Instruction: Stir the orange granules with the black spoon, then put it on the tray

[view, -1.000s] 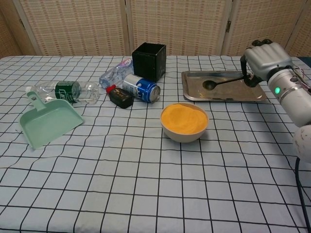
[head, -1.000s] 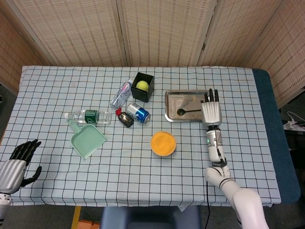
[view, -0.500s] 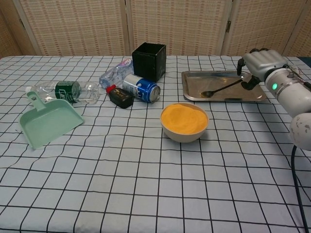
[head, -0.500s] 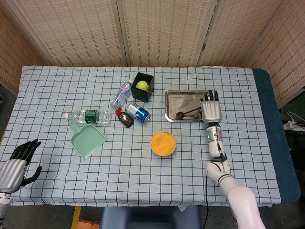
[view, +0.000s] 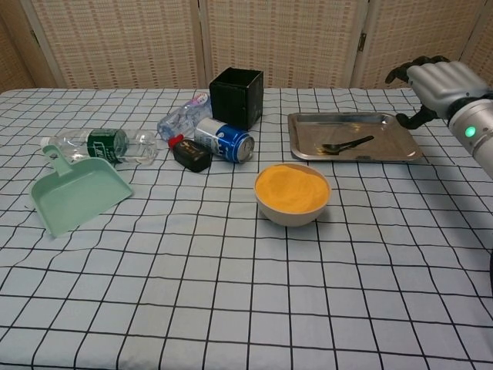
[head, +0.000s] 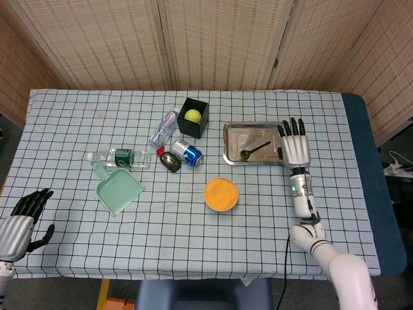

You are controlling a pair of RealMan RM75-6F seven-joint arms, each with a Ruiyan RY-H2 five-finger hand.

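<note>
Moved: I have let go of the black spoon (head: 254, 150), right hand (head: 295, 147) drawn back | spoon: flat in the tray (head: 233, 159), just left of my spread, empty fingers (head: 290, 126) | orange granules (head: 221, 193): bowl nearer me | left hand (head: 18, 225): open, idle | task: seems finished.

Right hand (view: 441, 81) empty, fingers apart, raised just beside the far right corner of the steel tray (view: 308, 148). Black spoon (view: 347, 144) flat in it, left of the hand.
</note>
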